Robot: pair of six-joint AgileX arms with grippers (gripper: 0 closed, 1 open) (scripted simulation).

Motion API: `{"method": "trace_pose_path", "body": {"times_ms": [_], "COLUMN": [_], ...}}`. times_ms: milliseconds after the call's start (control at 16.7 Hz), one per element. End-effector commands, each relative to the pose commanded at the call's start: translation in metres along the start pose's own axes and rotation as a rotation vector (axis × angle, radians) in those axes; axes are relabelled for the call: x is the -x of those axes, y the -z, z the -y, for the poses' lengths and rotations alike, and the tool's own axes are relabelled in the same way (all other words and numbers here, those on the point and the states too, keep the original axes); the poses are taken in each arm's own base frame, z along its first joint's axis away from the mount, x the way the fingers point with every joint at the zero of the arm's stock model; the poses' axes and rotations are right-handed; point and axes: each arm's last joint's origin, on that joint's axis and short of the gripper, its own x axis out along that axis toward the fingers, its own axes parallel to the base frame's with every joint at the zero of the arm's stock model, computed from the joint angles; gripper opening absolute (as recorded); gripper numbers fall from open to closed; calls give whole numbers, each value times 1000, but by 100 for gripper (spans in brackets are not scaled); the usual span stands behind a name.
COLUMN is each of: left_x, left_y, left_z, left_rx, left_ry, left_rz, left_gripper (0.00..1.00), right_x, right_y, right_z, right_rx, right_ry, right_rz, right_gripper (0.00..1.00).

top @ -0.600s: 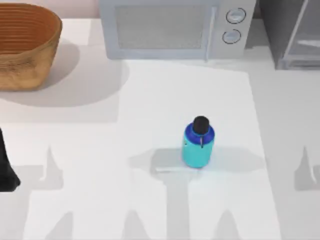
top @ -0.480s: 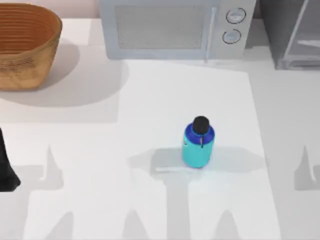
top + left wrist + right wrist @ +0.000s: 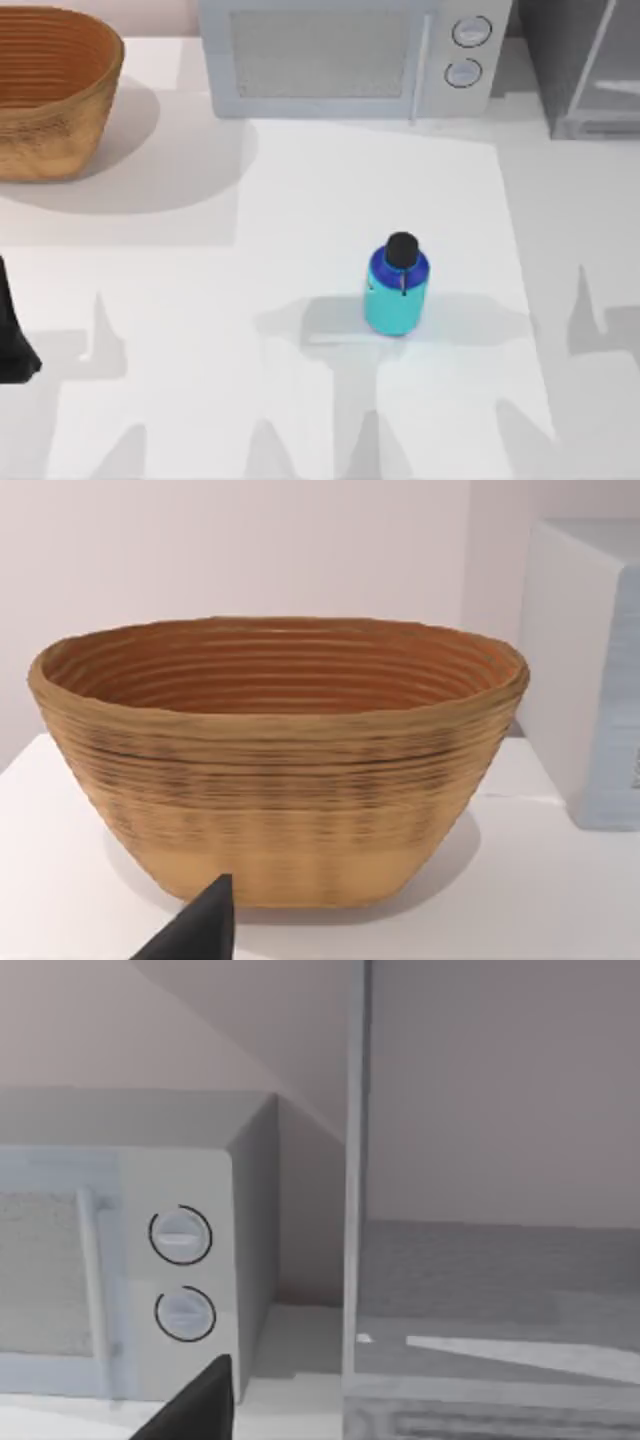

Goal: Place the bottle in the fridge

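White tabletop (image 3: 300, 200) spreads across the whole top view, pale wall behind it, and everything sits quiet on it. Biggest piece first: the light grey microwave (image 3: 350, 55) along the upper edge, centre of the frame, two round dials (image 3: 470, 32) at its right end. Just right of it, in the upper right corner, the fridge (image 3: 585, 65), dark grey with its pale glass door in a light metal frame; the right wrist view looks straight at that door (image 3: 480, 1260) with the microwave (image 3: 110, 1260) alongside. Over in the upper left corner sits the woven basket (image 3: 50, 90), brown and ribbed, and the left wrist view faces it (image 3: 280, 760) close up.

Down to the small stuff: the bottle (image 3: 397, 285), cyan with a blue shoulder and black cap, upright just right of centre, well apart from the fridge and touched by nothing.

Left arm (image 3: 12, 340) shows as a dark shape at the left edge, lower half. One dark fingertip (image 3: 200, 930) pokes into the left wrist view, another (image 3: 195, 1405) into the right wrist view; released or clenched, I cannot tell for either gripper.
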Motion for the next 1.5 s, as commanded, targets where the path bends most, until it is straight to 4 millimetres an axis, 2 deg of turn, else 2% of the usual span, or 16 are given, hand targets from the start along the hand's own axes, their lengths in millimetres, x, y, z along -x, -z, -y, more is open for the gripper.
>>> {"method": "trace_pose_path", "body": {"times_ms": [240, 420, 600, 780, 960, 1200, 1380, 1500], "left_x": [0, 0, 0, 0, 0, 0, 0, 0], "left_y": [0, 0, 0, 0, 0, 0, 0, 0], "left_z": [0, 0, 0, 0, 0, 0, 0, 0], "left_rx": [0, 0, 0, 0, 0, 0, 0, 0], "left_ry": [0, 0, 0, 0, 0, 0, 0, 0], "left_rz": [0, 0, 0, 0, 0, 0, 0, 0], "left_gripper": [100, 100, 100, 100, 100, 100, 100, 100], "right_x": [-30, -57, -81, -96, -97, -82, -72, -71], "right_y": [-16, -16, -1, 28, 66, 112, 130, 132], "right_z": [-15, -32, -55, -78, -99, -115, -119, -119], "right_rx": [-13, -25, -31, -28, -12, 19, 35, 37], "right_ry": [-118, -221, -329, -433, -534, -643, -687, -692], "right_rz": [58, 86, 80, 34, -50, -192, -258, -266], "right_gripper": [100, 100, 100, 100, 100, 100, 100, 100]}}
